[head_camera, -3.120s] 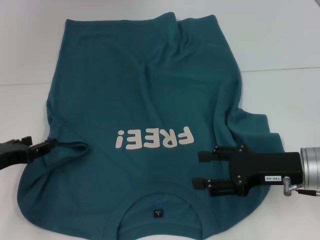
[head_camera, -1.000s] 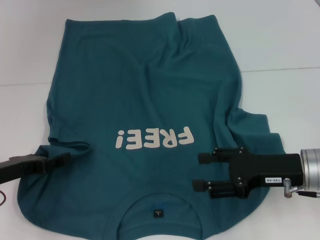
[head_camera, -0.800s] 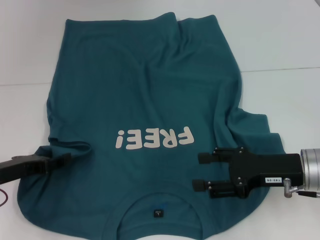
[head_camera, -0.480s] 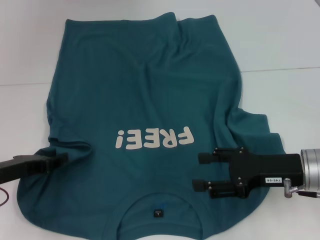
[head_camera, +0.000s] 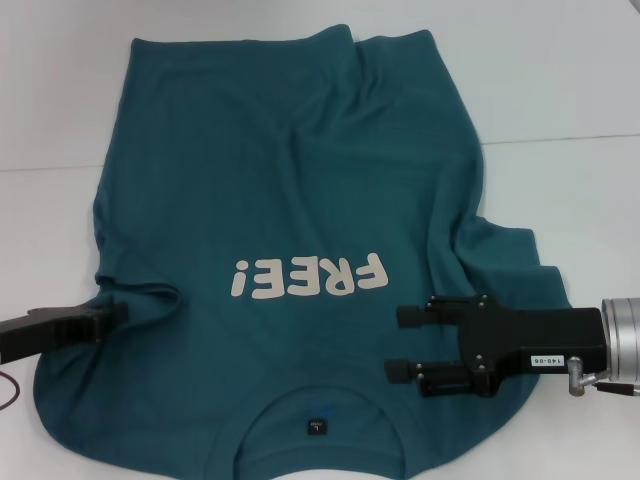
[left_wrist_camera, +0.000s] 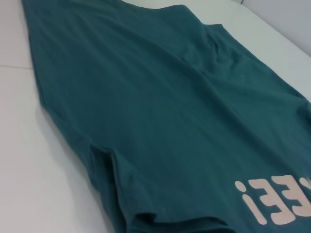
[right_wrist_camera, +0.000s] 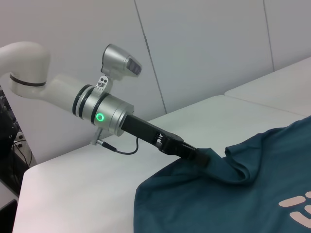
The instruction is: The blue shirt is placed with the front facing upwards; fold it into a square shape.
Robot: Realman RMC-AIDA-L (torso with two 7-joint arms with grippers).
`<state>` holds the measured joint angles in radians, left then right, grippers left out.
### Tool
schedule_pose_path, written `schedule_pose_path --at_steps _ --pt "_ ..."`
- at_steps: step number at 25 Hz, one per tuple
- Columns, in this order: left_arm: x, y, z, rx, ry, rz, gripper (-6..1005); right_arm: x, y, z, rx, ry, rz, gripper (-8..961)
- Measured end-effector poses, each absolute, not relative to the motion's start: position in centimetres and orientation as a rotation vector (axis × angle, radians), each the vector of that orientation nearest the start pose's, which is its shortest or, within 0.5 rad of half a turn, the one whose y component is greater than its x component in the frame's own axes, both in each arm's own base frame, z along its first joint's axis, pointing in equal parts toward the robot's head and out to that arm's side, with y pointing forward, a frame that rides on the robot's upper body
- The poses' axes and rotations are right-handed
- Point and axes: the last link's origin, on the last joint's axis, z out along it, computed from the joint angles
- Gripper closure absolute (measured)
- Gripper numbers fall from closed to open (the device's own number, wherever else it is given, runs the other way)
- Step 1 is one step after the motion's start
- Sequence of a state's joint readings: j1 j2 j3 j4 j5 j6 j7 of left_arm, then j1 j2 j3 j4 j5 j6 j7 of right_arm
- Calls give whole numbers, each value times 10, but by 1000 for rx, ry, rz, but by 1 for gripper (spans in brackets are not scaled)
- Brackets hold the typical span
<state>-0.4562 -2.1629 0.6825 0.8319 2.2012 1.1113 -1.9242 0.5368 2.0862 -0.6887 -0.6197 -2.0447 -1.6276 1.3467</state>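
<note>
You have bare worktop (head_camera: 560, 70) around the blue shirt (head_camera: 290, 180). Left gripper (head_camera: 112, 315) pinches its sleeve; right gripper (head_camera: 405, 343) hovers over it, jaws wide.

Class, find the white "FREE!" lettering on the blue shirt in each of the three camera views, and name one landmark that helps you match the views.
Head view: the "FREE!" lettering sits at the shirt's middle, upside down, between the two hands.
Left wrist view: its letters show at the lower right corner, partly cut off.
Right wrist view: only a sliver shows at the lower right edge.
Shared landmark: the folded left sleeve beside the lettering, where the left hand reaches in.
</note>
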Motion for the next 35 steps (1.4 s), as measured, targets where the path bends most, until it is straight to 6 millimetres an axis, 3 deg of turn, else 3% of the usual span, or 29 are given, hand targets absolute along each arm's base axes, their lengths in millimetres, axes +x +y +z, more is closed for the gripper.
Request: schedule_pose_path --at_steps 8,26,35 --pt "-307 346 4 -2218 -1355 -468 983 258 316 -13 -2833 602 727 209" --pt "-292 336 -13 -2239 -1518 -674 947 257 317 -14 -2825 584 735 213" --pt "-280 342 -22 -2253 -1522 -750 929 257 317 -14 -2826 578 735 215"
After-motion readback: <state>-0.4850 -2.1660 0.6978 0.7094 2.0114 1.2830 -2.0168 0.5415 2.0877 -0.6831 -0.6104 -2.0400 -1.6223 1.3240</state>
